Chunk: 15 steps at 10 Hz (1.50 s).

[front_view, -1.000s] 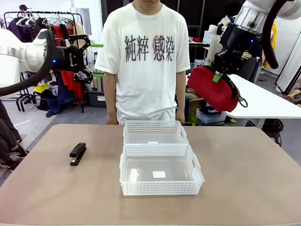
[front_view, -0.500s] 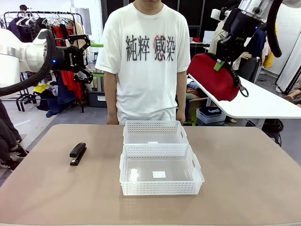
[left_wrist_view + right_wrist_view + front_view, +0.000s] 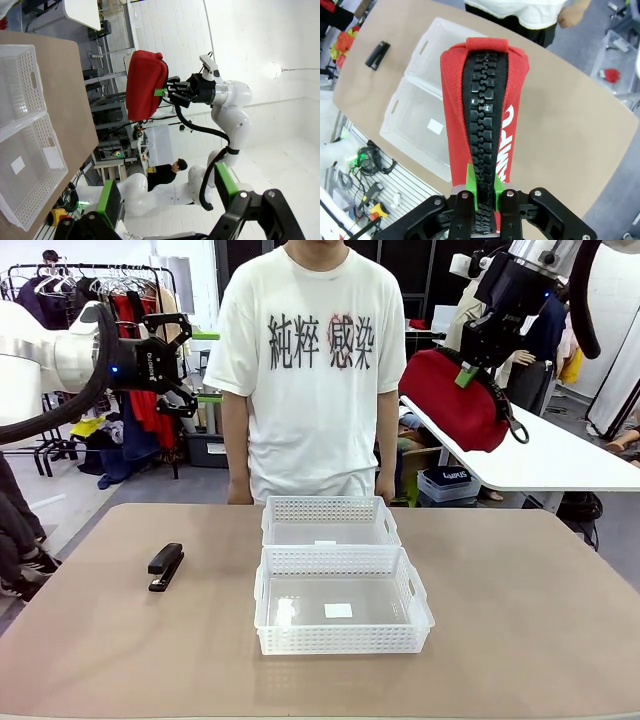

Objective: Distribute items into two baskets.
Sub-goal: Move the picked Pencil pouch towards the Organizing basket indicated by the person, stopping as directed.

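High at the upper right, my right gripper is shut on the red pouch, which hangs far above the table; its black zipper runs up from between the green pads. Two white lattice baskets stand end to end at the table's middle, the near basket and the far basket. The black stapler lies on the table at the left. My left gripper hovers open at the upper left, holding nothing, with its green-padded fingers apart in the left wrist view.
A person in a white printed T-shirt stands at the table's far edge behind the baskets, arms down. A white table stands behind at the right and a clothes rack at the back left. The brown tabletop lies bare right of the baskets.
My right gripper has carried the red pouch upward and slightly right over the last second. The left arm, baskets and stapler have not moved.
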### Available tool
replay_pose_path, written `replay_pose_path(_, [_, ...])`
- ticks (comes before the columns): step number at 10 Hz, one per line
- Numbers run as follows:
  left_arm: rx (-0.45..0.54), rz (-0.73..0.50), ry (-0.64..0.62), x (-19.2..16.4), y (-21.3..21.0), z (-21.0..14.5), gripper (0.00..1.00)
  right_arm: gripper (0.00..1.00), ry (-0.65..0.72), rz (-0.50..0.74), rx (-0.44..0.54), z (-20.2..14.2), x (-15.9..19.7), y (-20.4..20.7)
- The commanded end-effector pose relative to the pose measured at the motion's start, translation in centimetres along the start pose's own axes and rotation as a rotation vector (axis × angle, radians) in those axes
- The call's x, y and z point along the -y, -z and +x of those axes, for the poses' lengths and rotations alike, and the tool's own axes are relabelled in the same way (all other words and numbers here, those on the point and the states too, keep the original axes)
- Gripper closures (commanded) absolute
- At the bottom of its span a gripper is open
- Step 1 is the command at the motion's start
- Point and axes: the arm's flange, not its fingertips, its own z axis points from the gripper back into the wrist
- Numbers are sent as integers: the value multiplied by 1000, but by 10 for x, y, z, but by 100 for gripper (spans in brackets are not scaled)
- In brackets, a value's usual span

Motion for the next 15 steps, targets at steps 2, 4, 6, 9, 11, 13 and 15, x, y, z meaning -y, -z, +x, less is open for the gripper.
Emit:
replay_pose_path(2, [1, -2, 4, 2, -1, -1, 0, 100, -2, -1, 3, -1, -1, -2])
replay_pose_path(4, [1, -2, 4, 2, -1, -1, 0, 100, -2, -1, 3, -1, -1, -2])
replay_pose_path(6, [1, -2, 4, 2, -1, -1, 0, 100, -2, -1, 3, -1, -1, -2])
replay_pose_path(9, [1, -2, 4, 2, -1, -1, 0, 100, -2, -1, 3, -1, -1, -2])
replay_pose_path(11, [1, -2, 4, 2, -1, -1, 0, 100, -2, -1, 3, -1, -1, -2])
replay_pose_path(13, [1, -2, 4, 2, -1, -1, 0, 100, -2, -1, 3, -1, -1, -2])
replay_pose_path(15, [1, -2, 4, 2, -1, -1, 0, 100, -2, -1, 3, -1, -1, -2])
